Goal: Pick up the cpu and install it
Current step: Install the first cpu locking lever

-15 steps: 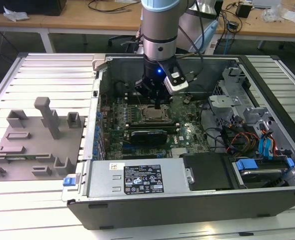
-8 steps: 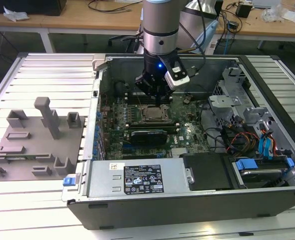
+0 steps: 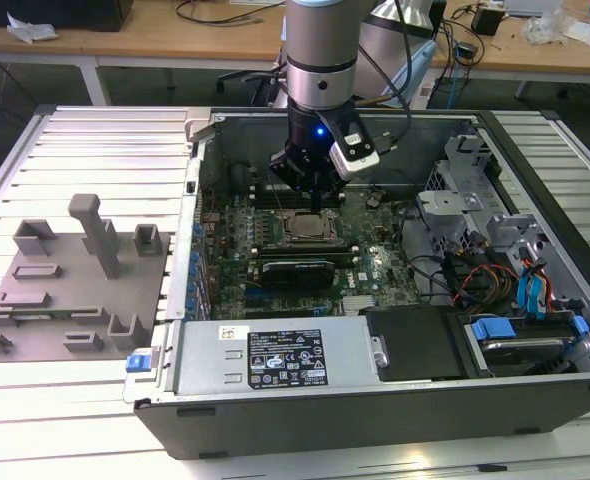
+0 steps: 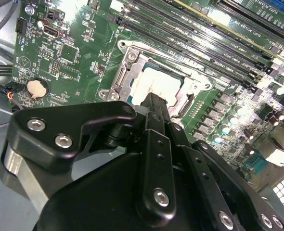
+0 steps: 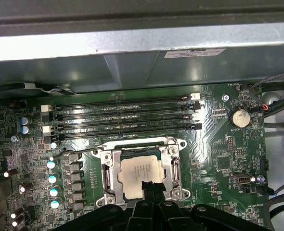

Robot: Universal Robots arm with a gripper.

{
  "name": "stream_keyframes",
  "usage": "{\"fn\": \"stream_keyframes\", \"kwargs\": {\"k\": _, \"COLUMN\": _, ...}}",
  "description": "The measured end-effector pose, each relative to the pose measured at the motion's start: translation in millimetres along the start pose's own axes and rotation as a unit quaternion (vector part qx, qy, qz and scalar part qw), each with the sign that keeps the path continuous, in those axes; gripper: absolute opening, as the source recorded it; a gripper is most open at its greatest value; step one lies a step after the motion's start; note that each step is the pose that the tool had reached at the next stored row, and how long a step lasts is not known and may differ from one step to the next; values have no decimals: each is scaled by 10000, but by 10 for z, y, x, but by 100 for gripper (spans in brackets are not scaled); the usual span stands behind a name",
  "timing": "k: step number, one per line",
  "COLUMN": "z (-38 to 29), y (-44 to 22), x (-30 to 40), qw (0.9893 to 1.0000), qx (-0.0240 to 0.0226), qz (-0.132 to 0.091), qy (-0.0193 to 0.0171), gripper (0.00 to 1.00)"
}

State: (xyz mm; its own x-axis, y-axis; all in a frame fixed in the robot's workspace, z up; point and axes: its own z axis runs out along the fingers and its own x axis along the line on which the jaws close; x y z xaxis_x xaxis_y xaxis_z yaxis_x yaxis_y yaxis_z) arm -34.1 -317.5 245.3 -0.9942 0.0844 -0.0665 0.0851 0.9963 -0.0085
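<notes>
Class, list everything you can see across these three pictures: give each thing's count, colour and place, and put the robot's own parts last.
cpu: one, pale silvery, lying within the socket frame.
socket frame: one, metal, around the cpu on the motherboard.
motherboard: one, green, inside the computer case.
memory slots: eight, black, in two banks on either side of the socket frame.
coin battery: one, silvery, on the motherboard.
computer case: one, dark, lying open.
power supply: one, grey, along the case's near side.
tray: one, grey, with blocks and posts, at the exterior view's left of the case.
arm: one, silver and black, above the motherboard.
claw: one, black, low over the cpu; contact cannot be told.
</notes>
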Motion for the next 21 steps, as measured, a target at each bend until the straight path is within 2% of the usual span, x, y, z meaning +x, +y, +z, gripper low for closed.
{"fn": "stream_keyframes", "kwargs": {"k": 5, "z": 0, "y": 0, "x": 0, "qw": 10000, "qx": 1, "qz": 0, "qy": 0, "gripper": 11}}
{"fn": "stream_keyframes", "kwargs": {"k": 9, "z": -59, "y": 0, "x": -4, "qw": 10000, "qx": 1, "qz": 0, "qy": 0, "gripper": 11}}
{"fn": "stream_keyframes", "kwargs": {"k": 15, "z": -61, "y": -1, "x": -1, "qw": 10000, "qx": 1, "qz": 1, "qy": 0, "gripper": 11}}
{"fn": "stream_keyframes", "kwargs": {"k": 18, "z": -63, "y": -4, "x": 34, "qw": 10000, "qx": 1, "qz": 0, "qy": 0, "gripper": 11}}
{"fn": "stream_keyframes", "kwargs": {"k": 21, "z": -68, "y": -10, "x": 113, "qw": 10000, "qx": 1, "qz": 0, "qy": 0, "gripper": 11}}
